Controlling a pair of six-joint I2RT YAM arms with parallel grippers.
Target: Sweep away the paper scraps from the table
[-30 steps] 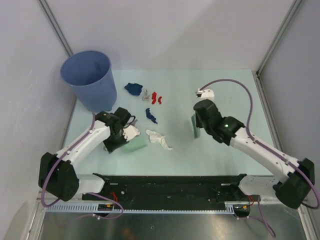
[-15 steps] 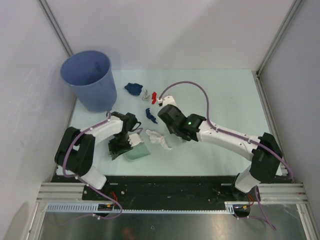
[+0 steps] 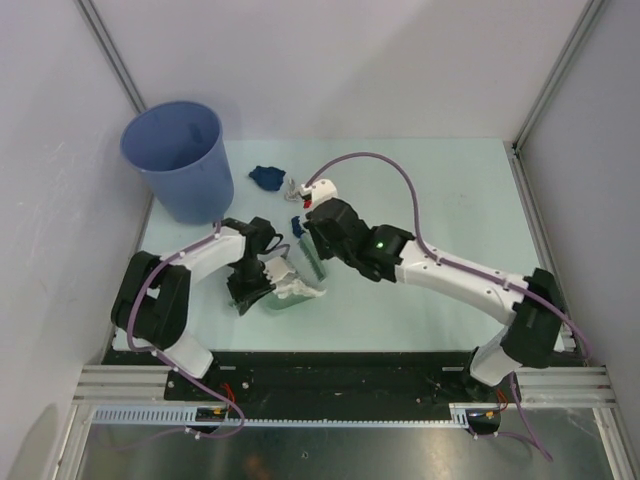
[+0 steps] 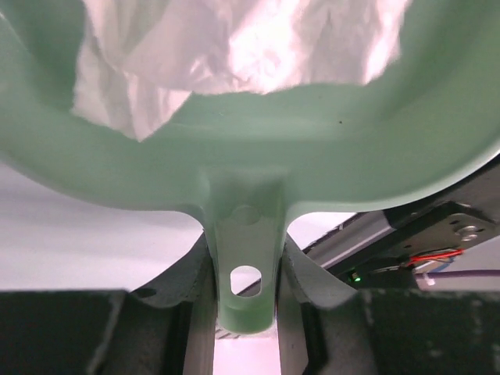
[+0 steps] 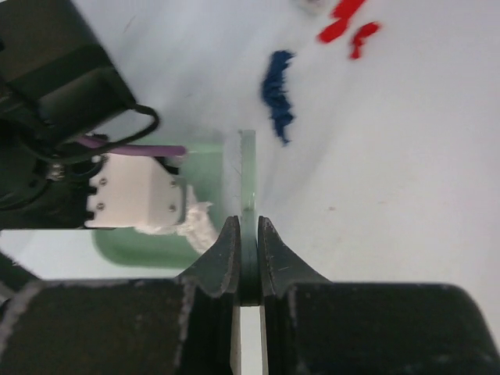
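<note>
On the pale table (image 3: 450, 200), seen from above, the sweeping happens toward seven o'clock. The left gripper (image 3: 250, 283) holds one dustpan (image 3: 283, 298) low, its mouth facing three o'clock, likely so that litter can be pushed straight in. The right gripper (image 3: 316, 238) carries one brush (image 3: 313, 257) just at the pan's mouth, blade upright, closing it like a gate. One white wad (image 3: 297, 288) already lies in the pan. Loose paper scraps remain at eleven o'clock: a dark blue scrap (image 3: 266, 177), a grey scrap (image 3: 291, 188), a second dark blue scrap (image 3: 297, 225) and a sliver of red (image 3: 307, 197) half hidden by the wrist. One blue bucket (image 3: 180, 160) stands at ten o'clock, probably for emptying.

From the left wrist, the fingers (image 4: 301, 285) are clenched on the pan's handle from both sides, a grip that should keep the pan from twisting under the brush's push. The white wad fills the pan at twelve o'clock.

From the right wrist, the jaws pinch the brush edge-on. At nine o'clock sit the dustpan and the white wad; at one o'clock lie one dark blue scrap and two red scraps (image 5: 341, 21), still to be swept. No olive piece shows anywhere.
</note>
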